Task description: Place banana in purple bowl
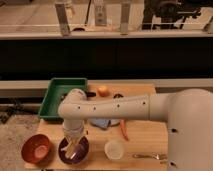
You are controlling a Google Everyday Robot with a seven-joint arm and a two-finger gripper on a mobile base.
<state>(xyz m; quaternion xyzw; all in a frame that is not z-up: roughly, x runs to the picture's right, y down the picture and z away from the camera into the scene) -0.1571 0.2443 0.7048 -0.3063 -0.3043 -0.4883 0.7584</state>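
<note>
The purple bowl point(84, 153) stands at the table's front left, between the orange-red bowl point(36, 148) and the white bowl point(114, 148). My gripper point(73, 142) hangs straight down from the bent white arm, right over the purple bowl's middle. The pale yellow banana point(75, 148) lies slanted below the gripper, inside the bowl's rim. The wrist hides the banana's upper end and the back of the bowl.
A green tray point(54, 102) sits at the back left with a dark item in it. An orange point(102, 90), a blue cloth point(102, 123), a thin carrot point(123, 129) and a metal fork point(150, 156) lie on the wooden table point(145, 135). My arm spans the table's middle.
</note>
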